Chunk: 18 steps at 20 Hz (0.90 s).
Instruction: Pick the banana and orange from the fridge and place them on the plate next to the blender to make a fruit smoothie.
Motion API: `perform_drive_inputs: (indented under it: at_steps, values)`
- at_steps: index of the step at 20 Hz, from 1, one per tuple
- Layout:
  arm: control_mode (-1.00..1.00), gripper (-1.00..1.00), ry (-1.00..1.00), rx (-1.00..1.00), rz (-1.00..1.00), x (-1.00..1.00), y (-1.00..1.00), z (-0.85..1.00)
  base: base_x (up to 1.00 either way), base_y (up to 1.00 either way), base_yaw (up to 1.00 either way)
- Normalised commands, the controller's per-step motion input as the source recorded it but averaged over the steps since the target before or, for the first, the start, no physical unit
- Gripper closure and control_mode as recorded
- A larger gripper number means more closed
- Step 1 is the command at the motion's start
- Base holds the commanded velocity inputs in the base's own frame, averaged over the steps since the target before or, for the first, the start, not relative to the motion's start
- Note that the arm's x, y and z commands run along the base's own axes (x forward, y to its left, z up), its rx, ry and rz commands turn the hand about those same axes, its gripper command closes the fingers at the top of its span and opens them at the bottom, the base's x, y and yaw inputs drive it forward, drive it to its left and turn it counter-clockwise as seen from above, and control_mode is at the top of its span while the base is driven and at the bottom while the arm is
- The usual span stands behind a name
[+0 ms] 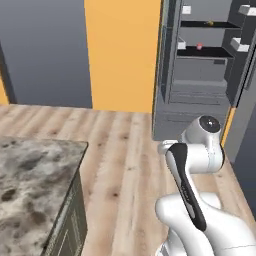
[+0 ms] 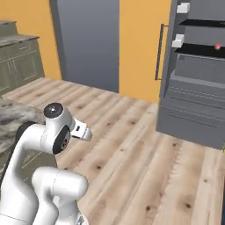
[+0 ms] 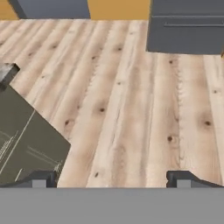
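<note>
The tool (image 3: 111,179) hangs with its two dark finger tips spread wide, holding nothing, facing down over the pale wooden plank floor (image 3: 118,100). Just beside it at the left is the corner of the stone-topped table (image 1: 35,175) with its olive cabinet front. Well ahead stands the tall dark grey fridge (image 1: 200,80), its door swung open, black shelves and light grey bins showing. On the upper shelf lies a small yellow-brown speck, likely the banana (image 1: 210,22); a shelf lower sits a small round reddish thing. I cannot make out whether it is the orange. The job seems to be at the approach step, no fruit picked yet. Next the base needs to close on the fridge and the arm to lift toward the upper shelf.
</note>
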Motion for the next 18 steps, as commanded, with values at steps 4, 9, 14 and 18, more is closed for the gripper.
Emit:
perform_drive_inputs:
  at_steps: [4,9,14,18]
  values:
    - [1.0,-1.0,0.0,0.0,0.0,0.0,0.0,0.0,0.99,-0.03,-0.52]
    - [1.0,-1.0,0.0,0.0,0.0,0.0,0.0,0.0,1.0,-0.15,-0.29]
    - [1.0,-1.0,0.0,0.0,0.0,0.0,0.0,0.0,1.0,-0.23,-0.18]
    - [1.0,-1.0,0.0,0.0,0.0,0.0,0.0,0.0,1.0,-0.26,-0.08]
